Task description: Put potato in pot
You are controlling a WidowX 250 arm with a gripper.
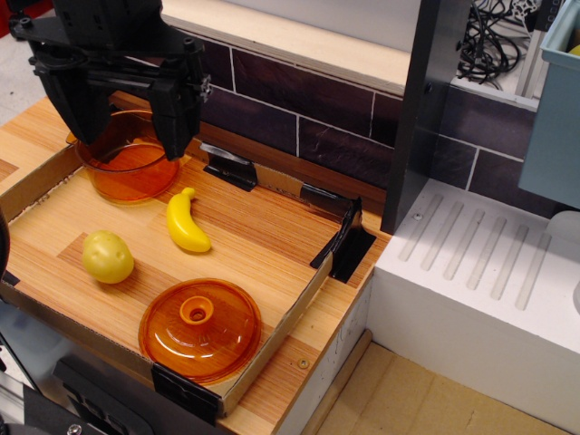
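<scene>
The pale yellow-green potato [108, 256] lies on the wooden tray floor at the front left. The transparent orange pot [129, 168] stands at the back left of the tray. My black gripper [127, 136] hangs above the pot, its two fingers spread apart on either side of the pot's top, with nothing between them. The potato is well below and in front of the gripper, apart from it.
A yellow banana [187, 220] lies between pot and lid. The flat orange lid [200, 330] with a knob rests at the tray's front. A low cardboard wall [281, 331] rims the tray. A white ridged block [480, 272] stands to the right, a dark post [430, 109] behind.
</scene>
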